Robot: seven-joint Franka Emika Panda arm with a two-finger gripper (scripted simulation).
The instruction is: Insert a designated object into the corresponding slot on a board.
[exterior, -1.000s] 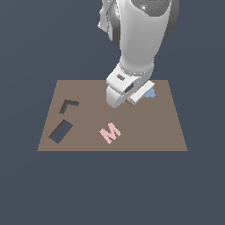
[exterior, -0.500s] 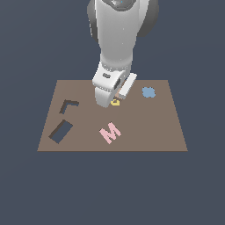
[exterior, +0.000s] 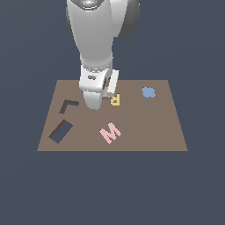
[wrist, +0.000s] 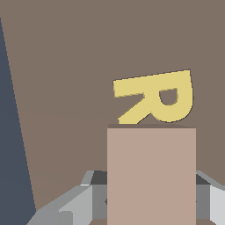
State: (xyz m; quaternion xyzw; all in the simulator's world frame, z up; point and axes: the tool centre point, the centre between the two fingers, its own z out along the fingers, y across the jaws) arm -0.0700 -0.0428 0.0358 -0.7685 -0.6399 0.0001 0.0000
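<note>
One block [wrist: 151, 176] seemingly between tool [wrist: 149, 197] fingers.

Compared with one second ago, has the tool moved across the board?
Yes. The tool moved toward the exterior view's left: it was near the blue blob, and now it is beside the yellow R, closer to the L-shaped cutout.

The board [exterior: 145, 127] bears M [exterior: 110, 132], R [exterior: 115, 100], perhaps a blue blob [exterior: 148, 92].
</note>
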